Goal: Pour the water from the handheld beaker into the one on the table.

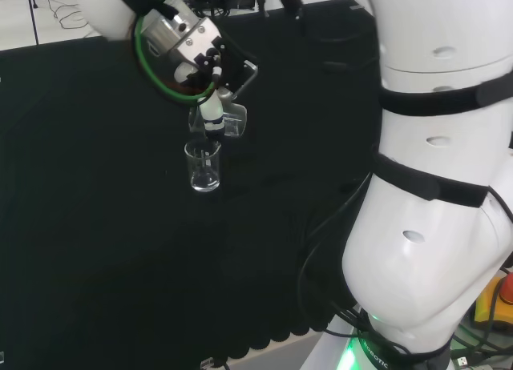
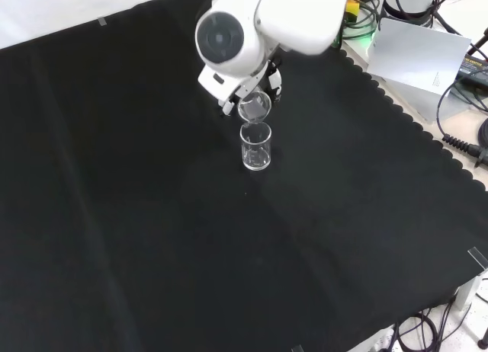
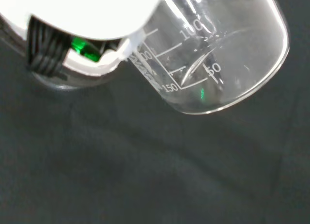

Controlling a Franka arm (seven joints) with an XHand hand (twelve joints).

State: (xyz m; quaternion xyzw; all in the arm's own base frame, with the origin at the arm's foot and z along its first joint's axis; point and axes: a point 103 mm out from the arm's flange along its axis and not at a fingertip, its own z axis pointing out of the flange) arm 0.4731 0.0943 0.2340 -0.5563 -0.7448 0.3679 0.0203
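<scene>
Reaching down over the cloth (image 2: pixel 137 215), well in from its edges, the hand (image 1: pixel 210 114) tips a clear handheld beaker (image 2: pixel 254 107) steeply, its mouth just above the beaker on the table (image 2: pixel 256 147) (upright, bare cloth all round it). The arm's white link (image 2: pixel 229 38) is just above the hand in the front view. Its fingers (image 1: pixel 212 110) curl around the tilted beaker; water inside is hard to make out.

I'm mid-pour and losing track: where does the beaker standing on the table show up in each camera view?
Head view: table beaker left of centre, directly under the hand and the tilted handheld beaker.
Front view: table beaker upper centre, just below the handheld beaker.
Wrist view: I cannot pick it out; the handheld beaker is close up.
Shared landmark: the handheld beaker.
</scene>
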